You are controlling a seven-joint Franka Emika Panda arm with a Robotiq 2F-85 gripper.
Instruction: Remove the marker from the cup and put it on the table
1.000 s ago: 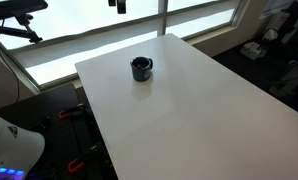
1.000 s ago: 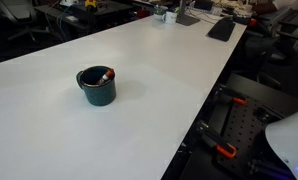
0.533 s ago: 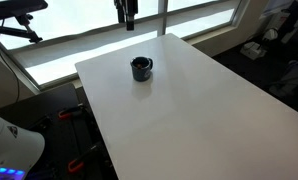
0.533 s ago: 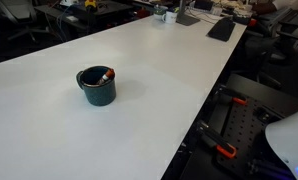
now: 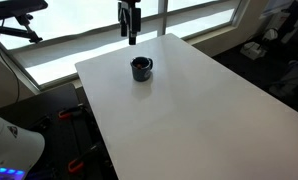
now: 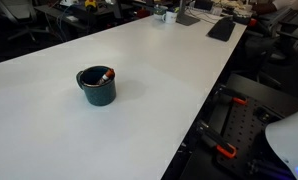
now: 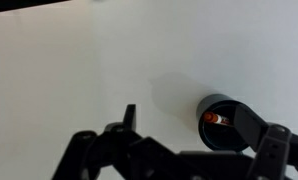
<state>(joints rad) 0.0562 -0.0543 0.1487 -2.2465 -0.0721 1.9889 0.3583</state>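
Marker (image 6: 106, 75) stands slanted inside the cup (image 6: 96, 87), its reddish tip leaning on the rim on the side away from the handle. The cup sits on the white tabletop (image 6: 179, 90) with nothing else near it. In an exterior view the gripper (image 5: 132, 38) hangs above the tabletop, short of the cup and well clear of it, fingers spread and holding nothing.

The marker looks light and stiff, with a smooth round barrel that could roll or slip between the pads. Only 1 short end seems to clear the rim, though the wrist view is too coarse to be sure. That exposed end is the place to pinch, with the fingers set across the barrel. The cup itself is small and probably light, so a sideways nudge could shift or tip it. A straight lift along the marker's slant should keep it from dragging on the rim.
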